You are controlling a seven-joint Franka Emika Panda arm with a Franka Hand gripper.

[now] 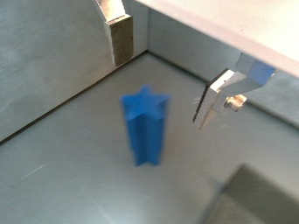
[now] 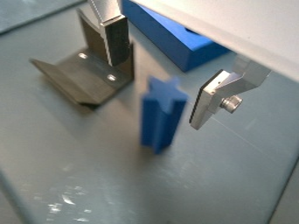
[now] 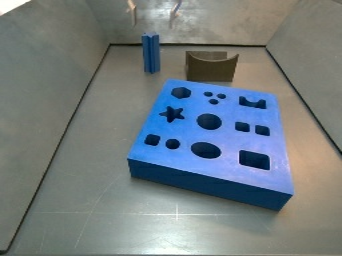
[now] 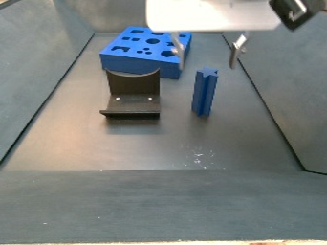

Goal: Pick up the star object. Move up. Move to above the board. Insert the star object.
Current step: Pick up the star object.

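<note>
Both fingers (image 1: 121, 39) straddle empty air — gripper (image 2: 158, 61) wide open above the upright star object (image 2: 163, 114); descend centred, then squeeze its ridged sides.

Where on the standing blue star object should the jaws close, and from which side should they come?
Grip the star object on its upper part, coming straight down from above. It stands upright and apart from the fixture and the board, so the top end is free. The gripper hangs open above it, a finger on either side; closing the jaws across two opposite ridged sides looks steadiest.
</note>
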